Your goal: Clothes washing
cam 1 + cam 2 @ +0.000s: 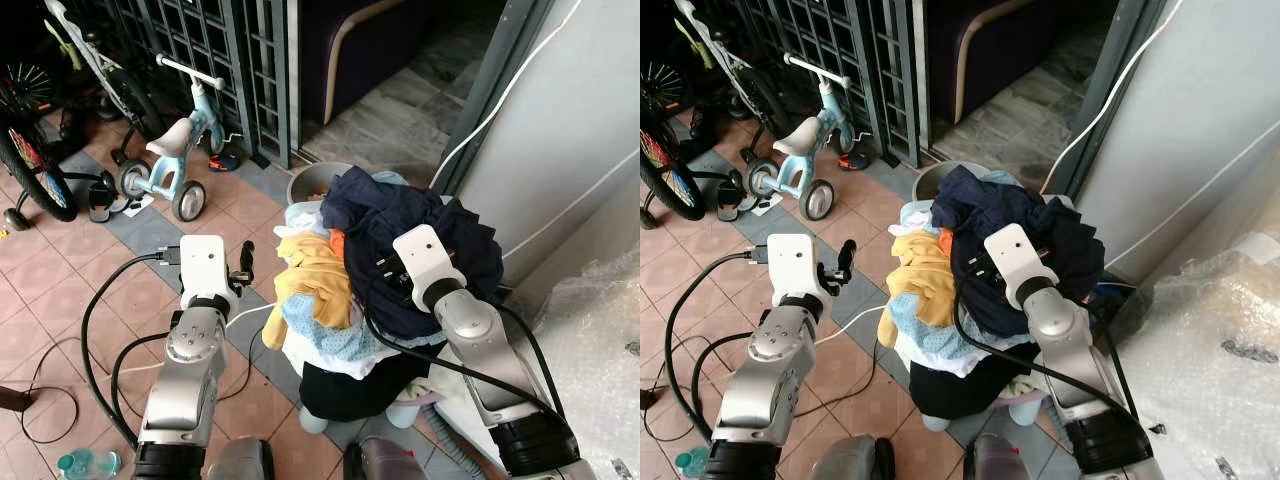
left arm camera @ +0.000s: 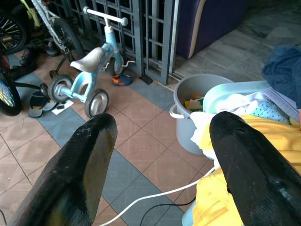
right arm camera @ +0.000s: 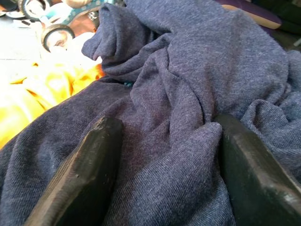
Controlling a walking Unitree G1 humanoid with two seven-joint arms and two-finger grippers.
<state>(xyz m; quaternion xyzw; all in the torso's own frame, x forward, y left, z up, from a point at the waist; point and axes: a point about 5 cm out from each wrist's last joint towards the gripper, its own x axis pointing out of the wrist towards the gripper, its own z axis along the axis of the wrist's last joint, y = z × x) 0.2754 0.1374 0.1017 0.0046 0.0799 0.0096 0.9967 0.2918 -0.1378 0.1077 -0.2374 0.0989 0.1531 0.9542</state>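
In front of us, on the tiled floor (image 1: 60, 290), a heaped pile of laundry (image 1: 350, 290) is spilling over a pale blue basket (image 2: 235, 92). A navy garment (image 1: 420, 230) is lying on top of the pile, with a yellow garment (image 1: 315, 275) and a light blue patterned cloth (image 1: 325, 335) hanging down the side nearer our left arm.

We are pressing our right pincer (image 3: 162, 174) into the navy garment; its two black fingers are standing apart with a fold of the fabric bunched between them, but we cannot tell whether they are actually gripping it. Our left pincer (image 2: 162, 155) is hanging open in the air just beside the yellow garment, holding nothing, its fingers (image 2: 75, 174) spread wide.

Just behind the pile a grey bucket (image 2: 188, 113) is standing on the floor with some small things inside. Farther off, near a dark metal gate (image 1: 220, 40), a small light blue tricycle (image 1: 180, 150) is parked, and a bicycle wheel (image 1: 30, 165) is showing at the edge. Black cables (image 1: 95, 330) and a white cord (image 2: 155, 197) are trailing across the tiles.
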